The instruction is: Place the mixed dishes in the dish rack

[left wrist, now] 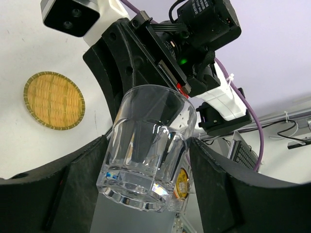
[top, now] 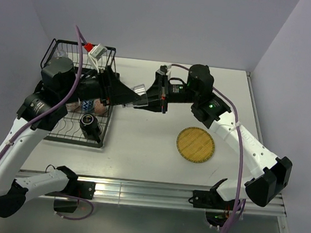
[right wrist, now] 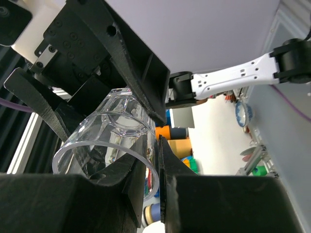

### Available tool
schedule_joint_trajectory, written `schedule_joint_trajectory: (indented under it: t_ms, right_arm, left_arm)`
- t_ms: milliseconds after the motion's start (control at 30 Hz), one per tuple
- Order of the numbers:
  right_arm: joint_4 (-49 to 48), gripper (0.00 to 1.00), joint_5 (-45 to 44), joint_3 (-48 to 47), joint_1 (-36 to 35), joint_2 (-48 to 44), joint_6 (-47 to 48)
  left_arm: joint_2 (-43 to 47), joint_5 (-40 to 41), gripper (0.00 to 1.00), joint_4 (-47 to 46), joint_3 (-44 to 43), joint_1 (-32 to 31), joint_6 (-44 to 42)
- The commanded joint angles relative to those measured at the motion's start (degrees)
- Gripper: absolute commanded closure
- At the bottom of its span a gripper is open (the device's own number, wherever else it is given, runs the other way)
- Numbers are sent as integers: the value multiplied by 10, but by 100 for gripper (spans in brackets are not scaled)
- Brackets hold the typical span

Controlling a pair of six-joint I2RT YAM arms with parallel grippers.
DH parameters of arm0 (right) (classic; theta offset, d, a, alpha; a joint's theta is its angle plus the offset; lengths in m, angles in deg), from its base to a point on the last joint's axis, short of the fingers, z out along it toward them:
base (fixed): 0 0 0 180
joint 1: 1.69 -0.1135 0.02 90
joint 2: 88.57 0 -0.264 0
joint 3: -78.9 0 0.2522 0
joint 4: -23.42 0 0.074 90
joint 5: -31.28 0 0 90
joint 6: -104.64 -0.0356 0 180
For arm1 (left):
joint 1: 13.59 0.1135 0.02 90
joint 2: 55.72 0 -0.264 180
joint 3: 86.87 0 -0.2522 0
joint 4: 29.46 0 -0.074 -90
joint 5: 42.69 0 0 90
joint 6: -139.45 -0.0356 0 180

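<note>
A clear glass (top: 139, 90) hangs in mid-air between both arms, just right of the dish rack (top: 111, 50). My right gripper (top: 148, 99) is shut on the glass (right wrist: 104, 141); in the right wrist view its jaws (right wrist: 158, 170) pinch the wall at the rim. My left gripper (left wrist: 150, 160) has a finger against each side of the glass (left wrist: 146, 145) near its thick base. The yellow round plate (top: 195, 144) lies flat on the table to the right and also shows in the left wrist view (left wrist: 53, 100). A dark mug (top: 89, 122) and a patterned bowl (top: 83, 106) sit in the rack.
The black wire rack fills the far left of the table, under the left arm. The left arm's wrist camera, with a red plug (top: 94, 50), shows above the rack's far rim. Walls close the table at the back and on the right.
</note>
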Motion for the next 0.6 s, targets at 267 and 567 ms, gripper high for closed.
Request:
schedule_joint_trajectory:
  t_ms: [267,567]
  right_arm:
    - [-90,100,23,-58,-9,-47,5]
    - [-137,96,13,-42,-9,-44,-24]
  left_arm:
    - [-7,45,33,40,65,10,-3]
    - [4,29,100,-16,97,10,26]
